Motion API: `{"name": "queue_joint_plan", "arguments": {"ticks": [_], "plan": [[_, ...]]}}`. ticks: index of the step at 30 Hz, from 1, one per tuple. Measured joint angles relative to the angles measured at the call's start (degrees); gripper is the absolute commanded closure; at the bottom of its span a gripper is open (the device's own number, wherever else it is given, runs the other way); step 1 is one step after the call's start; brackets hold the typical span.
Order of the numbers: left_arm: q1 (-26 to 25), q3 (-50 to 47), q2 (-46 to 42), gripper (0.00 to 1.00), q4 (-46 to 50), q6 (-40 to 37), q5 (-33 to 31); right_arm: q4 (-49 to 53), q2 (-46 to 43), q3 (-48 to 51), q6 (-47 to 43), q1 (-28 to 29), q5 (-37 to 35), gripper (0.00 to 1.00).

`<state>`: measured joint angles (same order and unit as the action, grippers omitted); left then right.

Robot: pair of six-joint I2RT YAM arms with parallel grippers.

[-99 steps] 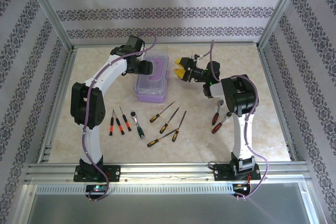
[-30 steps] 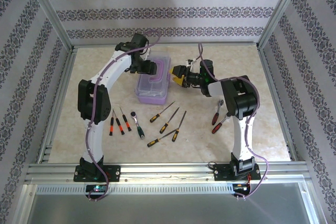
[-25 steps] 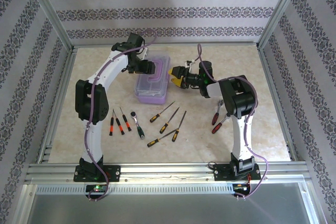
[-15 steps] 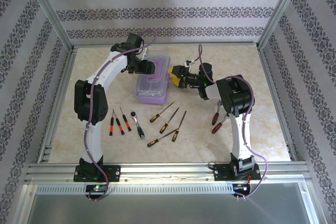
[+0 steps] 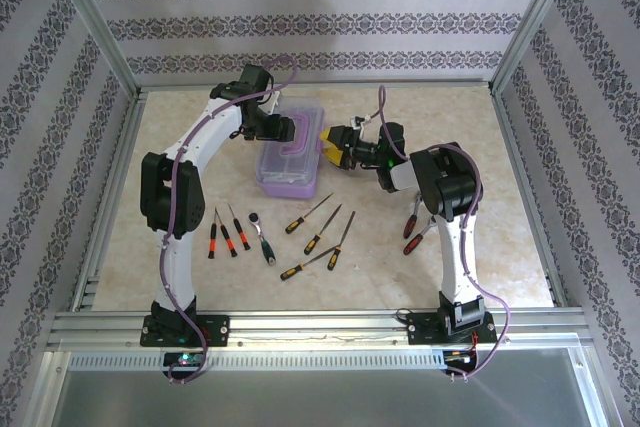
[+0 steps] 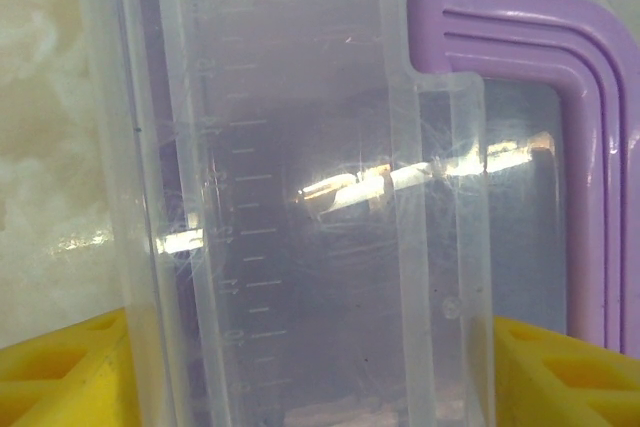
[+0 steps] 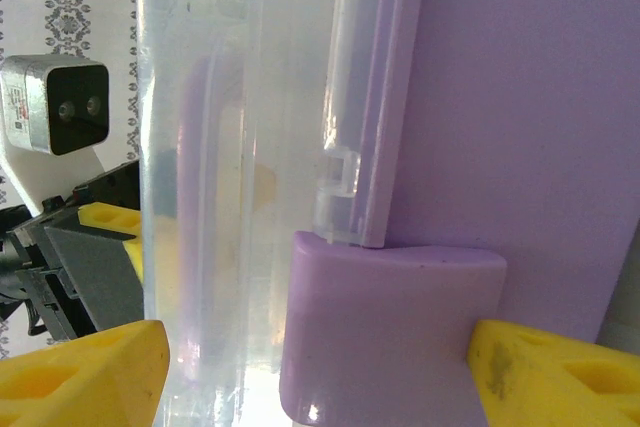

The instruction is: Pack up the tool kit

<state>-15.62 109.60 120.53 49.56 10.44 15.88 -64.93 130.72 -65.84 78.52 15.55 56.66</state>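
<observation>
Tool kit (image 5: 290, 162) is on the surface (image 5: 480, 137), roughly 11 o'clock from centre, clear lid (image 6: 300, 147) down on the lilac base (image 7: 530, 97). My left hand (image 5: 297, 131) is at the kit's 11 o'clock end, set wide and clamped across it. In the left wrist view a yellow fingertip (image 6: 60, 372) sits on each side of the lid, with the purple handle (image 6: 590, 147) just beyond the right one. My right hand (image 5: 331, 147) is on the kit's 3 o'clock side, also wide but not clamped on the box. Its fingers bracket the lid edge and the lilac latch (image 7: 390, 317), and one pad (image 7: 550, 372) touches the latch corner. Loose tools lie at the kit's 6 o'clock: three small red-handled screwdrivers (image 5: 228, 235), a black ratchet (image 5: 263, 237) and four orange-and-black screwdrivers (image 5: 318, 232). Two red-handled ratchets (image 5: 410, 227) are at 4 o'clock, beside my right arm. None of them touches the kit.
</observation>
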Motion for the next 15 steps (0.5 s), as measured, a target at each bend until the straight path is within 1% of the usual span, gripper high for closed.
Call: {"name": "queue_joint_plan", "arguments": {"ticks": [8,12,15], "plan": [[0.2,-0.2,-0.1,0.4,-0.1,-0.4,0.2,-0.6,1.2,0.5,0.6,1.3,-0.2,0.2],[0.3,-0.3,-0.1,0.41,-0.1,-0.4,0.5,-4.8,2.9,0.2,3.8,1.3,0.1,0.2],[0.4,-0.9,-0.4,0.41,-0.6,-0.5,0.4,-7.7,3.6,0.2,7.3,1.3,0.0,0.22]]}}
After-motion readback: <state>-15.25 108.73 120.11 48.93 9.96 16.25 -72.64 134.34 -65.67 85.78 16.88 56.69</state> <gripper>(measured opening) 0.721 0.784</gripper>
